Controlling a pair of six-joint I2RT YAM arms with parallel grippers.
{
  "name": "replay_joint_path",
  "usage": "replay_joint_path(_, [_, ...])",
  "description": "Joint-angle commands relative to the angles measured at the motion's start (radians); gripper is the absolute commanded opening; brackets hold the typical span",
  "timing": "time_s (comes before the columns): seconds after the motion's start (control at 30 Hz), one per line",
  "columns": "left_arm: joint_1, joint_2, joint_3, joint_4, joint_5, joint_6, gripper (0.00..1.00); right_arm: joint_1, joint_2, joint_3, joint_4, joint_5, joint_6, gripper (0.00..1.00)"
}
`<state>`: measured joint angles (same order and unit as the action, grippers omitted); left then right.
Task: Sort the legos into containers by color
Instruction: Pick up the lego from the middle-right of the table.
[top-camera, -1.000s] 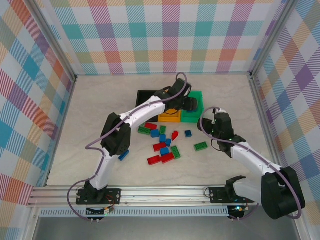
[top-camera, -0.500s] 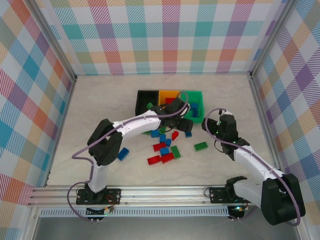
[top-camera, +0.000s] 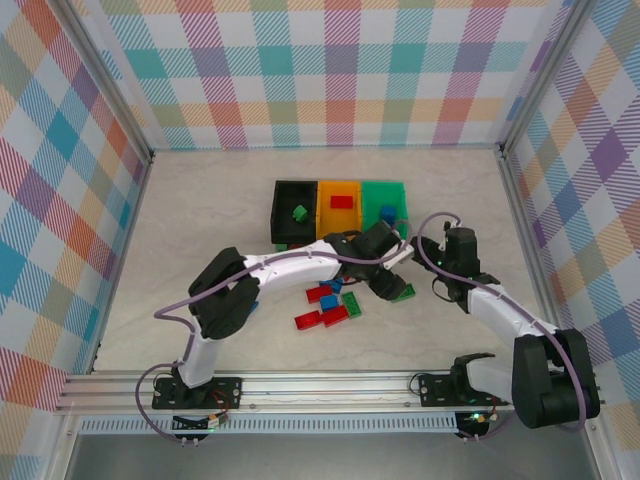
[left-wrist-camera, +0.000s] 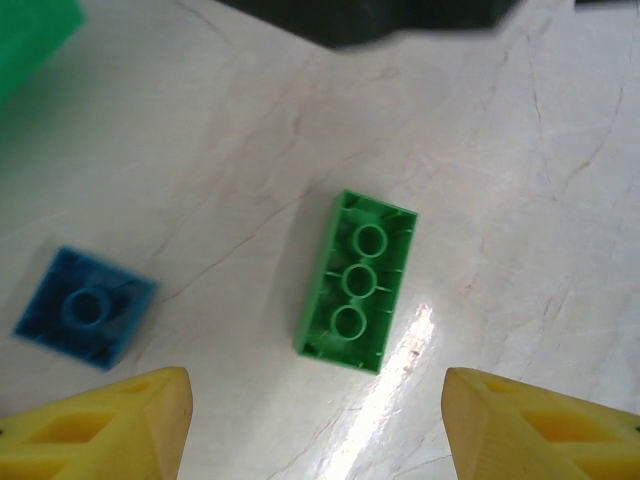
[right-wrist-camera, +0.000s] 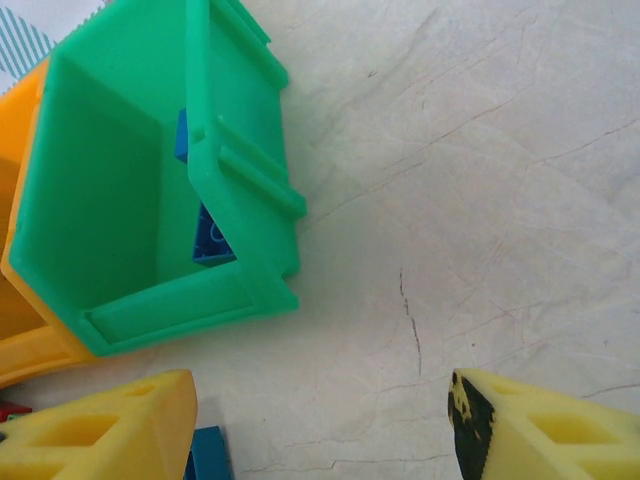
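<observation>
- Nearest me, loose legos (top-camera: 335, 315) lay scattered around the middle of the table (top-camera: 200, 220), with the red ones closest to the near edge.
- My left gripper (left-wrist-camera: 315, 430) hung with its jaws apart, holding nothing, right above a green brick (left-wrist-camera: 357, 280) lying hollow side up. A small blue brick (left-wrist-camera: 85, 308) sat near it.
- My right gripper (right-wrist-camera: 320, 430) was spread and empty too, over bare table beside the green bin (right-wrist-camera: 245, 170).
- Farther back, the containers (top-camera: 340, 190) stood in a row: the black bin (top-camera: 279, 215) held a green lego (top-camera: 299, 212), the orange bin (top-camera: 328, 218) a red lego (top-camera: 342, 202), and the green bin a blue lego (top-camera: 386, 212).
</observation>
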<state>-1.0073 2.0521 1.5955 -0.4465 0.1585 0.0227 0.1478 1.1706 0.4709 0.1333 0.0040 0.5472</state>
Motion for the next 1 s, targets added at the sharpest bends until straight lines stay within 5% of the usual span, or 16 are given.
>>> replay_joint_path(0.0, [-0.004,0.048,0.058,-0.095,0.07,0.09,0.66,-0.029,0.006,-0.011,0.04,-0.05,0.031,0.68])
replay_joint_path(0.7, [-0.021,0.249,0.256,-0.186,0.115,0.103,0.65,-0.071,0.024,-0.018,0.066,-0.113,0.056,0.68])
replay_joint_path(0.83, [-0.027,0.252,0.24,-0.171,0.115,0.099,0.6,-0.074,0.029,-0.018,0.063,-0.107,0.056,0.68])
replay_joint_path(0.97, [-0.027,0.244,0.235,-0.179,0.083,0.094,0.44,-0.075,0.03,-0.022,0.077,-0.12,0.06,0.68])
